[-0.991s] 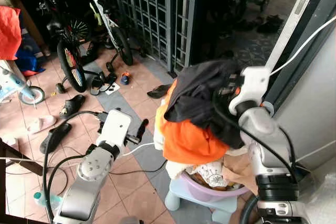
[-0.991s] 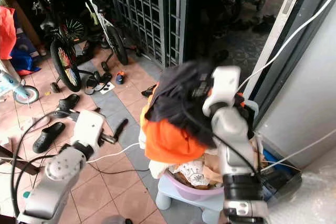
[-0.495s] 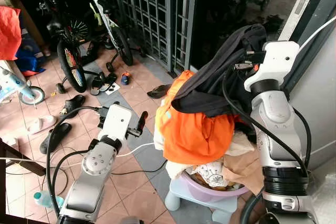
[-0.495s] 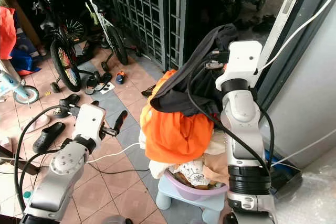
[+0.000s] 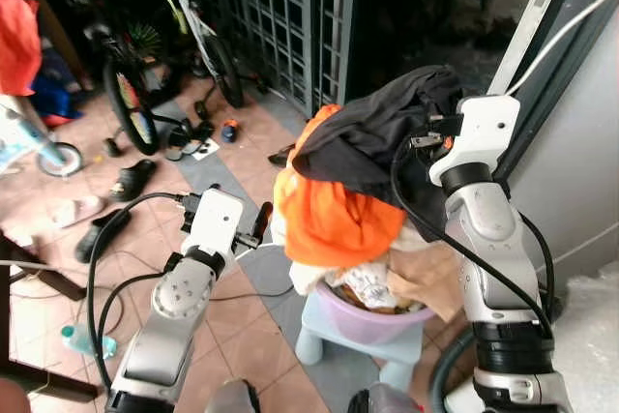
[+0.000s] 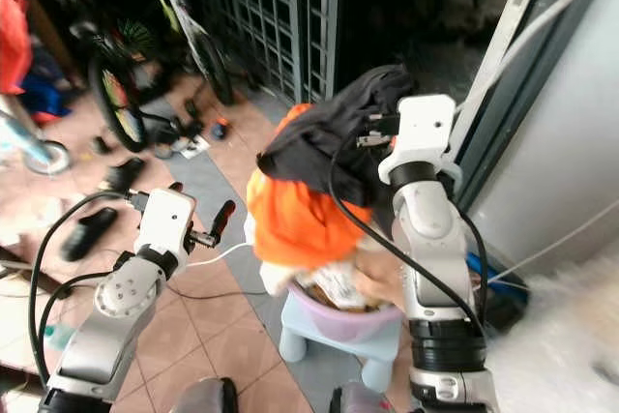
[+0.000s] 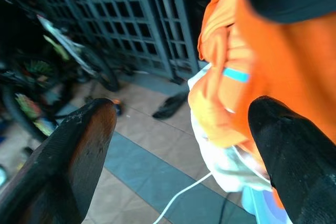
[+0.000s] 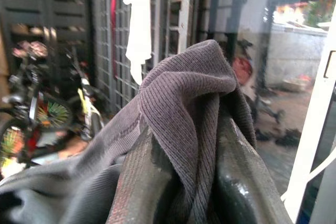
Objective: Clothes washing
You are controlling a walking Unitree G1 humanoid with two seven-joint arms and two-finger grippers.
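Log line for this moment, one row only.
right pincer: shut on dark garment, lifted over purple basin | left pincer: open beside orange garment

Head stereo pair looks forward-down over both arms, sharing the orange garment (image 5: 334, 220) and purple basin (image 5: 363, 314). Left wrist cam: close, orange garment beyond its spread fingertips. Right wrist cam: very close, dark garment (image 8: 178, 108) pinched between its fingers.

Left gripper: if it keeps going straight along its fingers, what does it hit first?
Probably the orange garment piled on the basin: it sits just off the line of the open left gripper. Dead centre looks like open floor, so depth is uncertain.
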